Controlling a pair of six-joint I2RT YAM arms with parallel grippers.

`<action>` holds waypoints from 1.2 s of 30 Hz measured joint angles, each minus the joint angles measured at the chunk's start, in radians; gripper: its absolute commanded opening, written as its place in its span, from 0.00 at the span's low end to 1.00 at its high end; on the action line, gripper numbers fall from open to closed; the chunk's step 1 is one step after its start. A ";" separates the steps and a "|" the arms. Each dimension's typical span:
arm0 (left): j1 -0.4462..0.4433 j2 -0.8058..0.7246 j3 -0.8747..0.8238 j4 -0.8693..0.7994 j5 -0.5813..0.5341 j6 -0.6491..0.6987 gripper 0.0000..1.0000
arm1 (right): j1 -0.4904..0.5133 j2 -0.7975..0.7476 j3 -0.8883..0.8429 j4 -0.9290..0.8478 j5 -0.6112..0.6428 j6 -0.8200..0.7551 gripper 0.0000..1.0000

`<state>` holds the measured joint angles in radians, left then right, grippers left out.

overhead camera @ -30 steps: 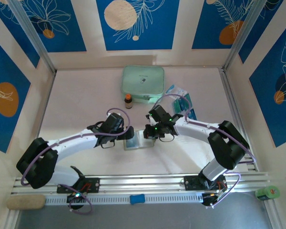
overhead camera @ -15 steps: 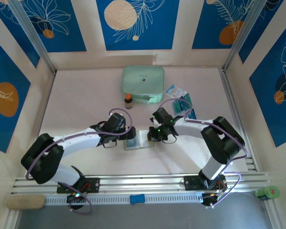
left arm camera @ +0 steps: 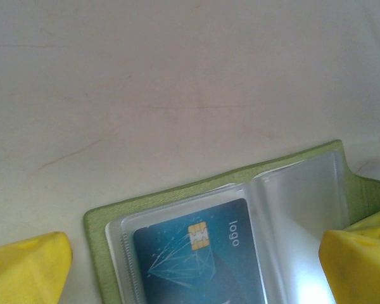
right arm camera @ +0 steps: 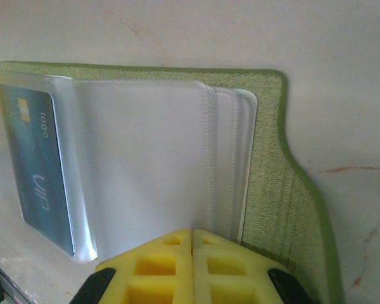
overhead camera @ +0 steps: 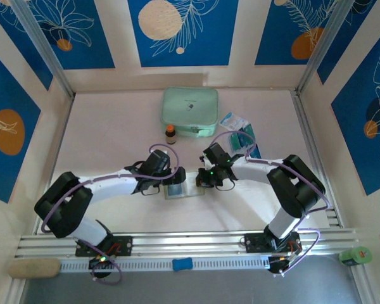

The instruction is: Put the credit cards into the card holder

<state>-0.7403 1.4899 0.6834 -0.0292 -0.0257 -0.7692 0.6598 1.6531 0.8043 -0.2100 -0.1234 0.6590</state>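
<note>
The olive-green card holder (overhead camera: 190,189) lies open on the table between both grippers. In the left wrist view its green edge (left arm camera: 104,218) frames clear pockets, and one teal credit card (left arm camera: 199,259) with a gold chip sits inside a pocket. My left gripper (left arm camera: 190,269) is open, its yellow fingers (left arm camera: 25,269) straddling the holder's left half. My right gripper (right arm camera: 192,253) is shut, its tip resting on the clear pockets (right arm camera: 145,158) of the holder (right arm camera: 269,158); the pocketed card (right arm camera: 35,164) shows at the left. More teal and blue credit cards (overhead camera: 246,137) lie behind the right arm.
A mint-green zip case (overhead camera: 190,111) stands at the back centre, with a small brown bottle (overhead camera: 170,134) in front of it. A clear packet with blue print (overhead camera: 233,120) lies right of the case. The metal rail (overhead camera: 190,240) runs along the near edge.
My left arm has reached further right, bringing its gripper over the holder's left side. My right gripper came down onto the holder within the last second.
</note>
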 measured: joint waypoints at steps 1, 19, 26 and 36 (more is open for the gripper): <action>-0.001 0.005 0.000 0.005 0.000 -0.001 1.00 | 0.000 0.000 0.000 0.001 0.000 0.000 0.00; -0.012 0.055 0.033 -0.008 -0.009 -0.009 1.00 | 0.000 0.000 -0.002 0.005 0.000 0.003 0.00; -0.016 0.056 0.039 -0.014 -0.010 -0.010 1.00 | 0.000 0.000 -0.003 0.008 0.000 0.003 0.00; -0.026 -0.020 0.011 0.139 0.058 -0.058 1.00 | 0.000 0.000 -0.004 0.011 0.000 0.003 0.00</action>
<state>-0.7662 1.4696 0.6945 0.1097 0.0326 -0.8268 0.6598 1.6531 0.8001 -0.1989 -0.1238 0.6624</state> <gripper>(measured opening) 0.998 0.054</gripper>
